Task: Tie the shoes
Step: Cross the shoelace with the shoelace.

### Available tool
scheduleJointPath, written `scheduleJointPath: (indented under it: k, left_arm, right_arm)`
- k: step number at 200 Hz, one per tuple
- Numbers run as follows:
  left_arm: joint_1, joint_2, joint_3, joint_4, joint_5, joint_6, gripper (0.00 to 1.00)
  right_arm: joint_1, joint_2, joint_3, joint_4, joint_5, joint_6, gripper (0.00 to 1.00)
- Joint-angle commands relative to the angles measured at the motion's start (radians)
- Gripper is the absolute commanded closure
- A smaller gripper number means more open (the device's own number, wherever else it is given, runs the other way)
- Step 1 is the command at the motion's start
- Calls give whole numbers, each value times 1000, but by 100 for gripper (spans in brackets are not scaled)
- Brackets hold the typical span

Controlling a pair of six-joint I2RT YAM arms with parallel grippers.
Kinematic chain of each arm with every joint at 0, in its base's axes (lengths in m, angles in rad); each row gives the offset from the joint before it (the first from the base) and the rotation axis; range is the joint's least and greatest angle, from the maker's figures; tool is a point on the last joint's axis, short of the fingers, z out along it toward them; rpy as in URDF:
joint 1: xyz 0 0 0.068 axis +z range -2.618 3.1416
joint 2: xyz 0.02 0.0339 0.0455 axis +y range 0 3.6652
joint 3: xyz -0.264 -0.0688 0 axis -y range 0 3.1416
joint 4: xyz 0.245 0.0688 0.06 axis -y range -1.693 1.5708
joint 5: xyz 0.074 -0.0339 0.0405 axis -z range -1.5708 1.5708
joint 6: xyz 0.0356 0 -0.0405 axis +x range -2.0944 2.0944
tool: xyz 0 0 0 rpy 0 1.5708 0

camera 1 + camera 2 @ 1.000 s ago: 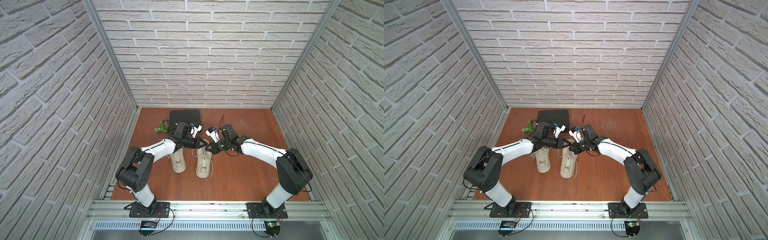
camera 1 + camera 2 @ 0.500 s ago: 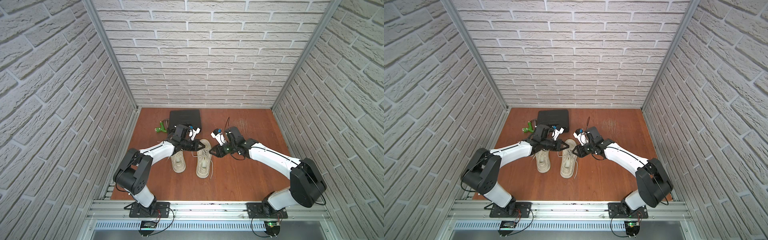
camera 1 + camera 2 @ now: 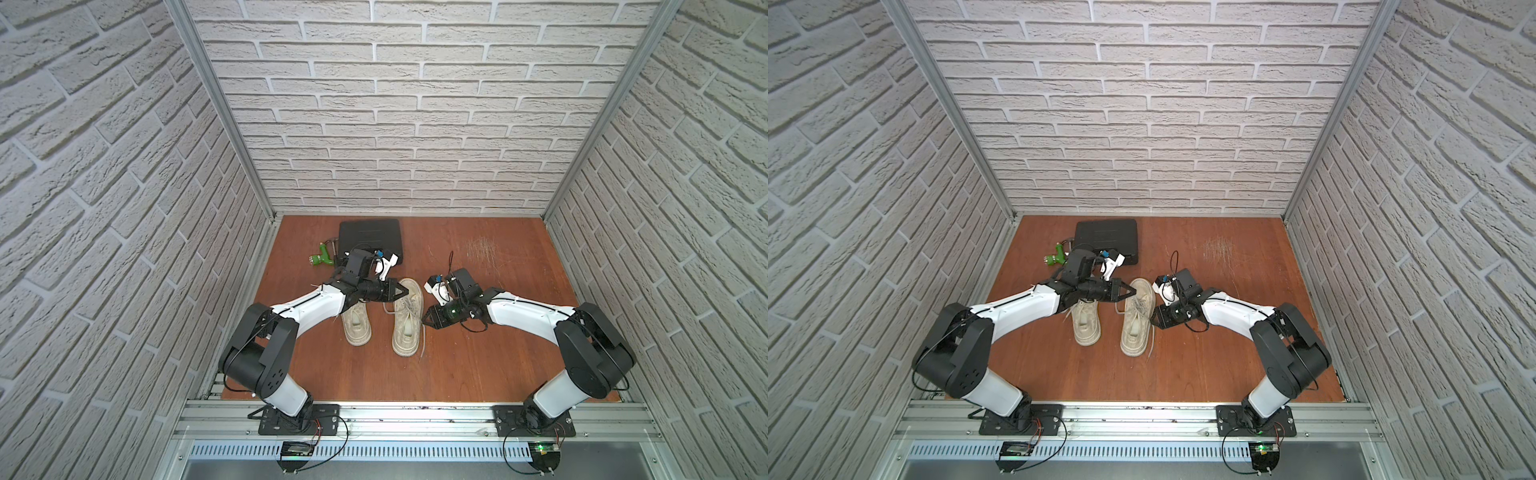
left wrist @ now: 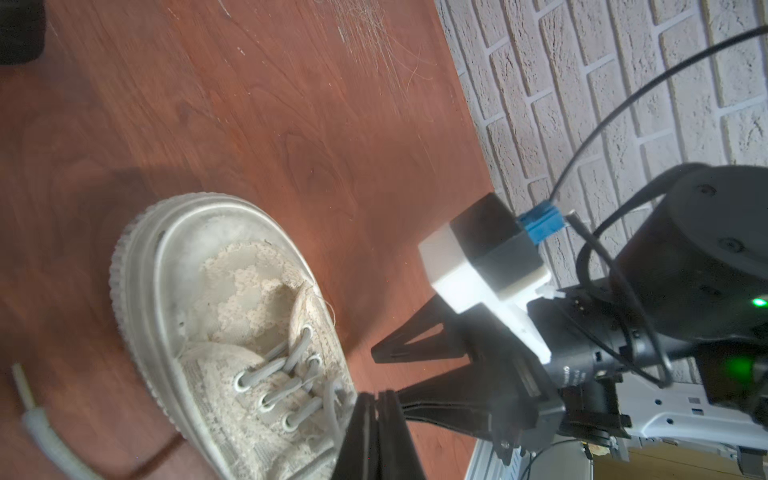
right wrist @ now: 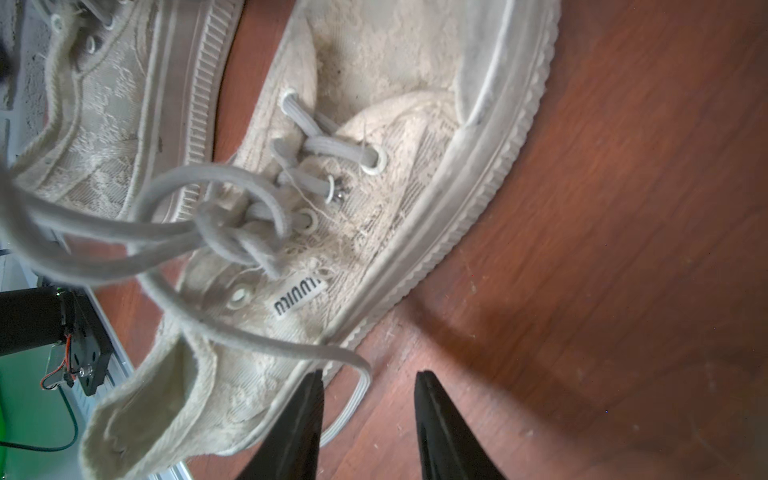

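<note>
Presently the shoes [image 3: 407, 332] stand side by side near the centre of the wooden floor [image 3: 478, 357], toes toward 12 o'clock at the back wall and heels toward 6 o'clock in both top views. The 9 o'clock shoe [image 3: 356, 330] has its toe covered by the left arm, which crosses over it. The 3 o'clock shoe [image 3: 408, 320] is mostly exposed, and its laces [image 5: 239, 241] are crossed into a loose knot over the tongue, with strands running off the edge of the right wrist view. One strand lies on the floor along the 3 o'clock flank of that shoe. The left gripper [image 3: 404, 289] reaches in from 9 o'clock and sits over the toe end of the 3 o'clock shoe. Its jaws are pressed together, and whether a lace is trapped between them cannot be told. The right gripper [image 5: 369, 374] comes in from 3 o'clock, low beside the sole of the same shoe. Its jaws stand apart with a lace bend between them, just beside one finger. A black case [image 3: 370, 237] rests at 12 o'clock of the pair, near the back wall. A green tool [image 3: 322, 260] lies at 9 o'clock of the case, just beside it.
</note>
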Motion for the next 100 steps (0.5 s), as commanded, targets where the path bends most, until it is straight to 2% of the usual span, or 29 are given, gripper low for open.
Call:
scheduleJointPath:
  k: [1,59,100]
  left_arm:
    - [7,-25,-13,-1,-12,19,100]
    - [5,-17,-6,-5,-14,18,100]
    - [5,-21,-5,-23,-37,25,100]
  right_arm:
    - [10,25,-8,73,-21,13,59]
    - [10,67,-26,125,-60,1,63]
    - [8,21,-65,125,-47,-15,63]
